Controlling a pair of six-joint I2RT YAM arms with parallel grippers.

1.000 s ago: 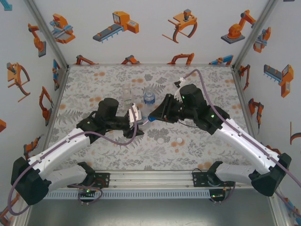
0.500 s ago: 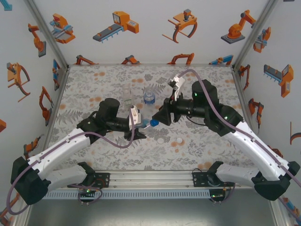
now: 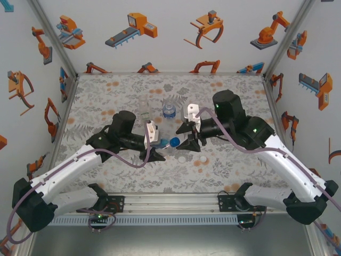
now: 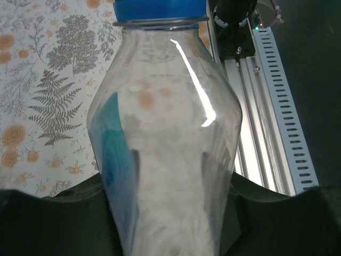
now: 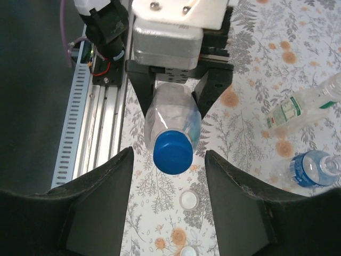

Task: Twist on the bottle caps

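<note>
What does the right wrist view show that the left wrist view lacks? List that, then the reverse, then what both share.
Right wrist view adds: two white caps on the table, a tall bottle, a water bottle, and the left end effector from the front, clamping the held bottle. Left wrist view adds: a close look at that bottle's clear body, with a blue patch. Both: the held bottle, its blue cap, the rail and the table.

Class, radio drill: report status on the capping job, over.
Left jaws shut on bottle, blue cap on its neck. Right jaws open, astride cap, not touching. Two white caps loose on table. Nothing in the way.
</note>
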